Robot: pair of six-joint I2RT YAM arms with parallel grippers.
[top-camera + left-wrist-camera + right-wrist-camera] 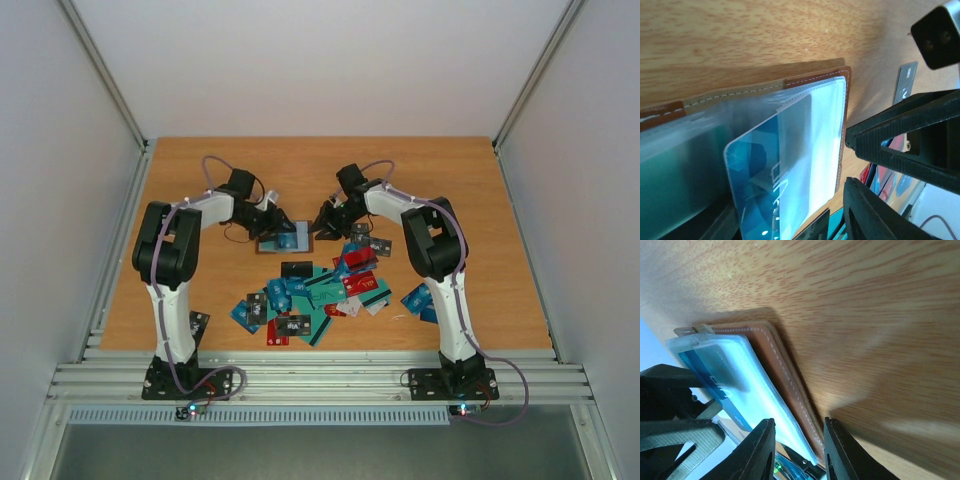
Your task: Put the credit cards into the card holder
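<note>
The card holder [285, 240] lay open on the table [450, 180], just beyond the heap of loose credit cards [320, 290]. The right gripper [799, 440] stood partly open at its brown edge (pale stitching showed there). The left gripper [270, 222] stood spread, with a blue card [765, 170] between its fingers, partly tucked into a clear sleeve [825, 130].

Wooden table [200, 200] with open card holder [285, 247] and scattered credit cards [320, 295].
</note>
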